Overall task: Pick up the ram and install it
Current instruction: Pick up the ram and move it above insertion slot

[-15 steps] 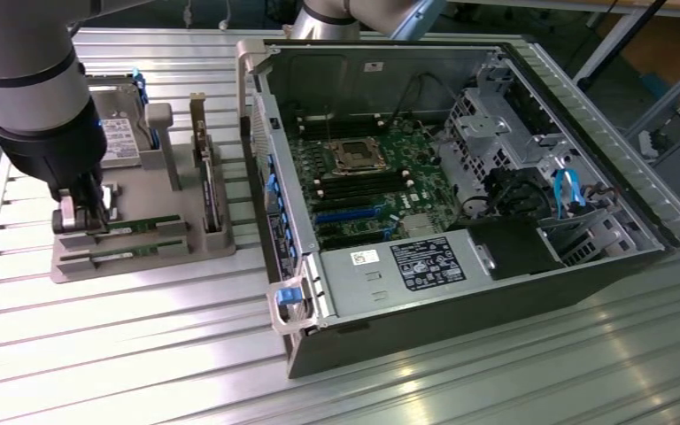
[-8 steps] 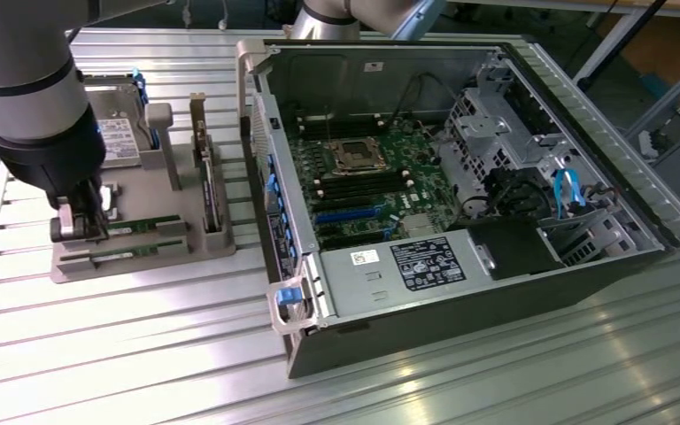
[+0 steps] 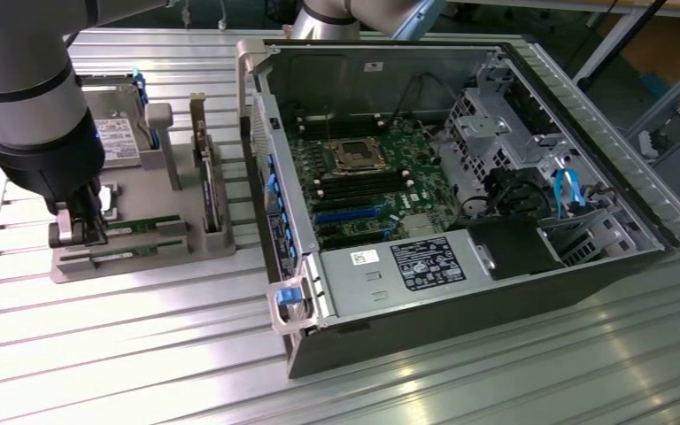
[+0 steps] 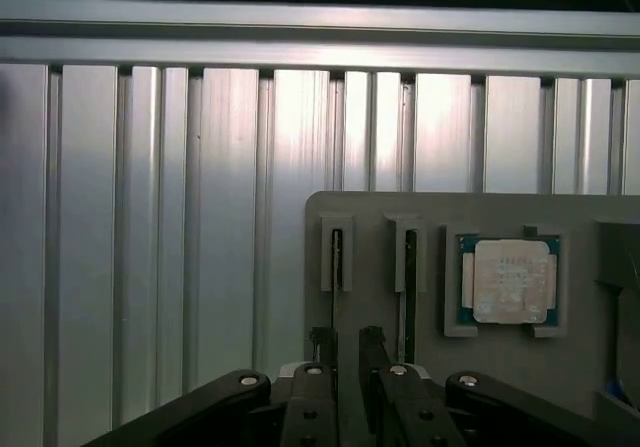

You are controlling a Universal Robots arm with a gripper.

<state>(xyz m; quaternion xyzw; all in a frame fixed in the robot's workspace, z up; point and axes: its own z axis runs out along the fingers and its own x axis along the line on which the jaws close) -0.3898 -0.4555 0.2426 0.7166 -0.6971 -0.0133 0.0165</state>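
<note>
One big silver table (image 3: 435, 390) with long grooves holds everything. On it lies an open computer case (image 3: 459, 341), with its green board (image 3: 375, 177) facing up. To the exterior view's left of the case sits a flat grey tray (image 3: 139, 266). The thick robot arm (image 3: 27, 88) stands over the end of the tray away from the case. A silver hard drive (image 3: 116, 133) and a dark card (image 3: 208, 181) sit in the tray too.

The gripper (image 3: 78, 232) hangs low at the tray. Its two fingers (image 4: 322, 347) are apart, with a gap between them.

The ram (image 3: 139, 227) stands on its thin edge in a groove of the tray. It is long, skinny and greenish. Its long side runs across the exterior view, with one end toward the case and the other toward the gripper. In the wrist view it is just a thin dark line, leading to the gap beside one finger. I cannot tell if they touch.

A second stick (image 4: 410, 287) stands in the next groove, side by side with the ram. Near it lies a small square chip (image 4: 508, 280).
</note>
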